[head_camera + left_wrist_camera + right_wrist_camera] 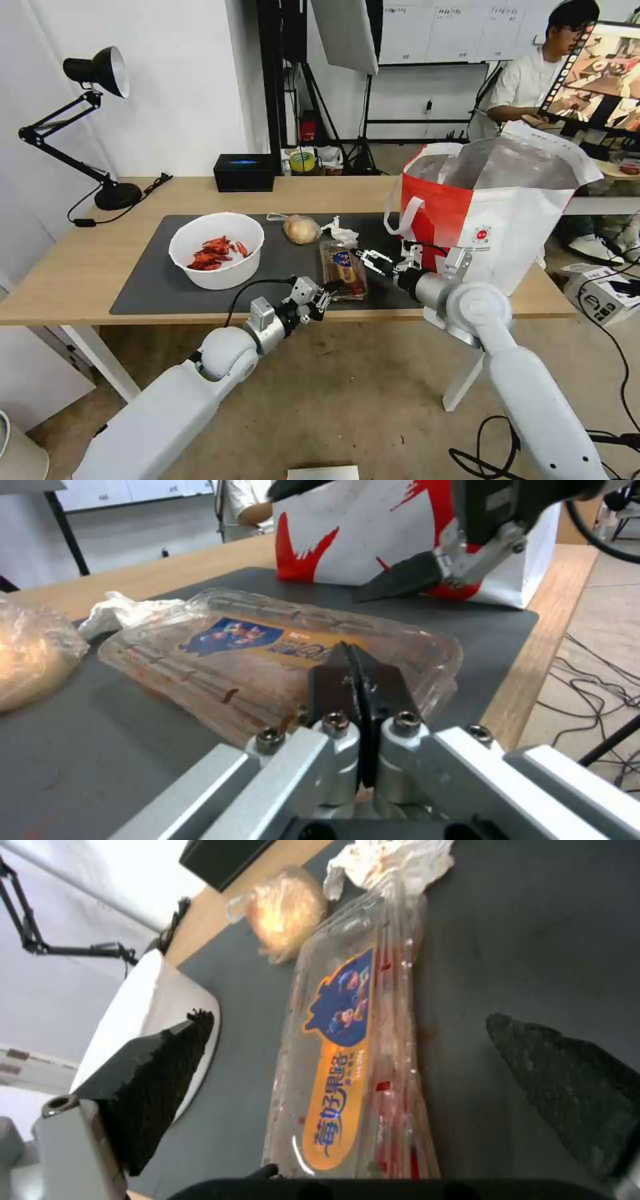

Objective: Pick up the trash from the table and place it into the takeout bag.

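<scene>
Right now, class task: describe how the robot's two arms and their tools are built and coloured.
Both arms have glossy white shells with rounded joints and silver metal wrists. A black cable loops from the left wrist. The left tool and right tool have silver aluminium brackets with hex bolts and dark textured wedge-shaped fingers.

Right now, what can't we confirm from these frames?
- Inside of the takeout bag: head view, hidden behind its near wall.
- Contents of the clear tray: left wrist view, lid label and glare hide them.
- Left gripper, shut, touching the tray or not: its own fingers hide the contact.
</scene>
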